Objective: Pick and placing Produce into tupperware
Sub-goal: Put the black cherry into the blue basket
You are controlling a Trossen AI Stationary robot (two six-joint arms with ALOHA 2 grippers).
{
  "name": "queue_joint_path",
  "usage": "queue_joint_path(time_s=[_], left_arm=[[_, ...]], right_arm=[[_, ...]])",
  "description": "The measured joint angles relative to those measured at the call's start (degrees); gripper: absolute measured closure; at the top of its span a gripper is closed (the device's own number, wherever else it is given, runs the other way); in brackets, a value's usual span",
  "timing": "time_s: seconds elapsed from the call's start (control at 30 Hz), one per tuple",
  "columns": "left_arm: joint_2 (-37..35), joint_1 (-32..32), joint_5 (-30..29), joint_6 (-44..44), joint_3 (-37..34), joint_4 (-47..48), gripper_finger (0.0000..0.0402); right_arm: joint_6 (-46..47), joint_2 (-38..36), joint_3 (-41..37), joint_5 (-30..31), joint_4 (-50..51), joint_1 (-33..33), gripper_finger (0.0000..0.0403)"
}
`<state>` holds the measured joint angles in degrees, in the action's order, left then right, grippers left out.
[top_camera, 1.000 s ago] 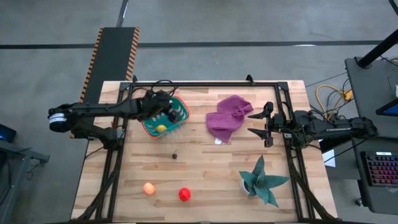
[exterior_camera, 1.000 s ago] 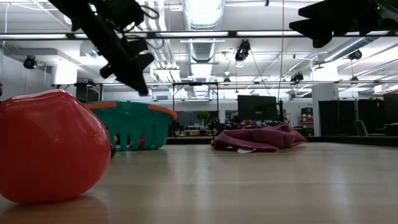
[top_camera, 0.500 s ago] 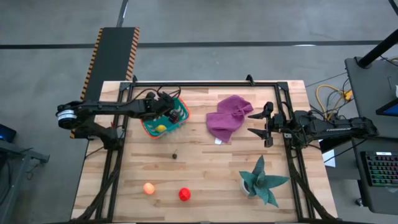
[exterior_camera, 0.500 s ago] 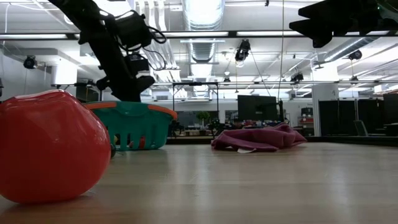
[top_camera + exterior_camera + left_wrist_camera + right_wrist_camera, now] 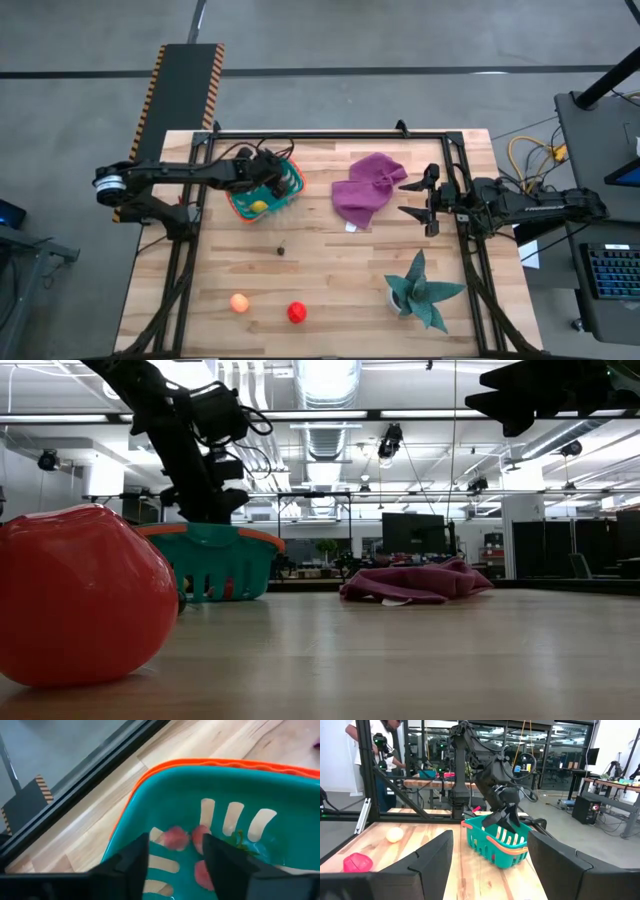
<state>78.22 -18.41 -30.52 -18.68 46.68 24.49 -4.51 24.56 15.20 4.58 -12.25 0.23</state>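
Over the teal tupperware [image 5: 265, 192], the left gripper [image 5: 175, 851] hovered, jaws open and empty above pink produce [image 5: 174, 838]; lowering carelessly could snag the orange rim. The right gripper [image 5: 418, 199] waited open.

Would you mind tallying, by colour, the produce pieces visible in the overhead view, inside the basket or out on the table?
Yellow: 1, in the teal basket, the yellow piece.
Orange: 1, the orange ball on the table.
Red: 1, the red ball beside it.
Dark: 1, the small dark bit mid-table.
Total: 4.
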Motion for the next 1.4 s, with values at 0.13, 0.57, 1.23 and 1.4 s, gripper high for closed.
queue_joint_path(time_s=[0.13, 0.57, 1.23, 1.4], left_arm=[[-1.04, 0.05, 0.36, 0.05, 0.44, -3.79, 0.0173], [-10.19, 6.08, 32.06, 17.44, 0.22, -28.02, 0.0148], [-14.52, 29.73, 28.87, 20.39, -0.20, -23.84, 0.0148], [-13.87, 34.01, 24.43, 13.24, -0.22, -17.21, 0.0148]], right_arm=[[0.00, 0.02, 0.00, 0.00, 0.02, 0.00, 0.0156], [0.00, 0.00, 0.01, 0.00, 0.09, 0.00, 0.0156], [0.00, 0.00, 0.02, 0.00, 0.44, 0.00, 0.0156], [0.02, 0.02, 0.00, 0.00, 0.46, 0.00, 0.0156]])
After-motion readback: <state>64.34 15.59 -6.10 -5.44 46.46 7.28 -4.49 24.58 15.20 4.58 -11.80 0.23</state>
